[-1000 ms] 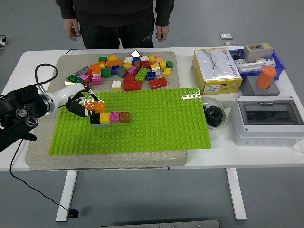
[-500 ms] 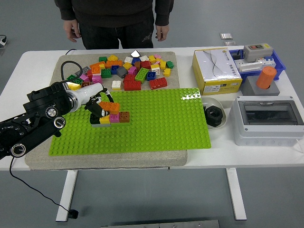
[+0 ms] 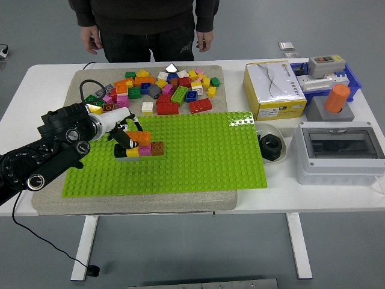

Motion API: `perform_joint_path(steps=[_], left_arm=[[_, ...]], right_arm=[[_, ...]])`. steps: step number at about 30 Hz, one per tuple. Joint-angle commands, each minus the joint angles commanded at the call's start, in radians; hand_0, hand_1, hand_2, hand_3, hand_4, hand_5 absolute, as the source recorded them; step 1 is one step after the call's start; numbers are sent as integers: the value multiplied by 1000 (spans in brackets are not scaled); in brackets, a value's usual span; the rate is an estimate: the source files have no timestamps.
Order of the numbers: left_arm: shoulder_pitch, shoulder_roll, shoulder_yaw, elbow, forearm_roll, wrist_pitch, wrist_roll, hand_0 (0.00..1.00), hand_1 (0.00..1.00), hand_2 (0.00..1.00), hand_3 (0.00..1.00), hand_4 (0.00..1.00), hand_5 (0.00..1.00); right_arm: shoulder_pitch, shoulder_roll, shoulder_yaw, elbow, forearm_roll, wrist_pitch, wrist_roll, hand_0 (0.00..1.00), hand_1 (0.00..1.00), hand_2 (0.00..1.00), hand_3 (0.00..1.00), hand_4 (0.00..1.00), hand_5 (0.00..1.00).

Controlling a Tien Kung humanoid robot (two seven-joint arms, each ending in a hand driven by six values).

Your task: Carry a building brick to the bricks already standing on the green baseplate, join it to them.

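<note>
A: Where's your left hand?

B: Fingers pinch the orange brick, held above the brick row just under the fingertips, on the green baseplate.

A: Loose bricks?

B: Loose pile sits beyond your hand.

Person cut off above chest; yellow box's print unreadable.

Bright and even from overhead, sharp all across. Glare patch on the green baseplate at its far right corner. Soft shadows under the surface.
</note>
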Motion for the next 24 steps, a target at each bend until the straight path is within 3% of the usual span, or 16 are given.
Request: perform_joint_path(steps=[13,24], left_arm=[[14,20,-16,-107,47,-6,16,89,2,2,400,540,2],[60,-6,-57,-198,141,-15,44,90,2,3,400,538,2]], right_arm=[[-6,0,4,0,-7,-2,2,631,435,589,713,732,909],[-14,3,14,0,-14,-2,1,632,435,590,714,732,921]])
